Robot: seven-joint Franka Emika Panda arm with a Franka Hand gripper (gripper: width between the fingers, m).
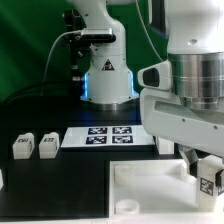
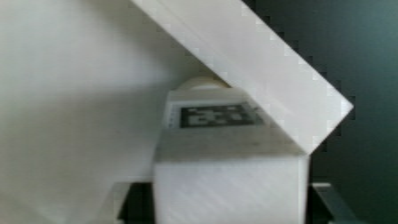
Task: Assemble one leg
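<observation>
While the end effector [image 1: 207,178] grips it, the leg [image 1: 210,181] meets the tray [image 1: 140,185].

You will find no words, brand names or numbers that can be read here. The only signs are black-and-white square tags: one on the leg [image 1: 209,179] at the claw [image 1: 203,172], four on the marker board [image 1: 111,135] beyond it, others on the two white blocks at the left, and a triangular warning sign [image 1: 108,68] on the arm's base, too small to read
</observation>
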